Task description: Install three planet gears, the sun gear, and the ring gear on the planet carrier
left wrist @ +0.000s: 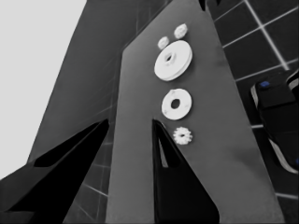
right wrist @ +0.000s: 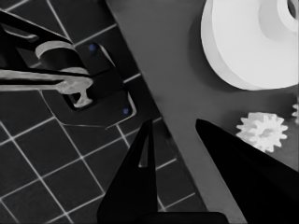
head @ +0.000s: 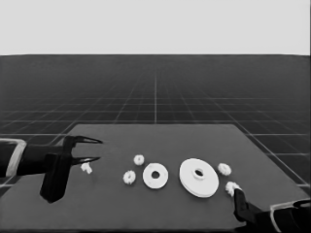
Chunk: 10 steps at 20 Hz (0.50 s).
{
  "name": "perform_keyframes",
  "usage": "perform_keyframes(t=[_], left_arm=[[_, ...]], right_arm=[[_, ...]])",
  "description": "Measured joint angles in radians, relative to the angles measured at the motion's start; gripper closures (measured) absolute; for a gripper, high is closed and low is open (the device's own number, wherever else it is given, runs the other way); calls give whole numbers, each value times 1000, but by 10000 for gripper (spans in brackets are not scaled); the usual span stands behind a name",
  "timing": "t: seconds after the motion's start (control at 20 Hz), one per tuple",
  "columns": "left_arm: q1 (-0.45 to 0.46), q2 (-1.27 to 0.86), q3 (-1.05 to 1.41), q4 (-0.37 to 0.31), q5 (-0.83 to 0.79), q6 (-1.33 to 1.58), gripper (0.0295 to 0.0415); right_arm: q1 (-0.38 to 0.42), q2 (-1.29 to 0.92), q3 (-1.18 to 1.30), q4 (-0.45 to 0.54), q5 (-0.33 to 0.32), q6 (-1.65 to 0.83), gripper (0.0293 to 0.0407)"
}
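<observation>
White parts: all are lying loose on the dark table (head: 160, 204); nothing is stacked yet.
Planet carrier: the smaller round part (head: 155, 175) is sitting flat near the table's middle, its top bare and its dark hole showing.
Ring gear: the larger round part (head: 198, 177) is lying flat just beside the smaller one, on the right-arm side, carrying nothing.
Gears: two gears (head: 139, 159) (head: 129, 177) are resting near the smaller round part on its left-arm side; a third gear (head: 224, 169) is lying past the larger round part, and a fourth gear (head: 232, 187) is sitting close to the right arm.
Thin white piece (head: 87, 168): it is lying under the left fingers, seemingly not held.
Right gripper (right wrist: 175, 126): it is hanging at the table's near right corner with its fingers spread apart and nothing between them; the nearest gear (right wrist: 262, 131) is lying just beside one finger, outside the gap.
Left gripper (head: 100, 150): it is waiting over the table's left end, fingers parted and empty.
Step in hand: judging by position, the right gripper is lining up on the nearest gear.
Doing it well: the fingers should be straddling the gear squarely before closing, gripping across the teeth without nudging it toward the larger round part.
Risk: a glancing finger is likely to push the small gear away.
</observation>
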Motion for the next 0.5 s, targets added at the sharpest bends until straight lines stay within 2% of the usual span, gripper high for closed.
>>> perform_keyframes(t=[0.05,0.1,0.15,0.2,0.25,0.3,0.35,0.4,0.45,0.5], left_arm=[[71,-3,71,-73,49,-3,415],[45,-2,43,-44,30,-2,414],[29,-1,25,-26,18,-1,396],[20,-1,15,-15,11,-1,364],[255,320,-100,467,452,-487,333],[307,718,-362,447,880,-986,313],[302,898,-685,216,914,-1287,308],[302,990,-946,58,865,-1387,315],[306,1054,-1138,-40,835,-1408,321],[309,1101,-1274,-101,821,-1401,324]], right_arm=[[-54,14,53,76,23,-3,407],[-34,8,29,45,14,-2,392],[-22,5,16,26,8,-1,363],[-15,3,8,16,4,-1,332],[-11,1,3,9,2,0,320],[-9,1,1,6,1,0,317],[-7,0,-1,4,1,0,316],[-7,0,-2,2,0,0,315],[-6,0,-2,1,0,0,315],[-6,0,-2,1,0,0,315]])
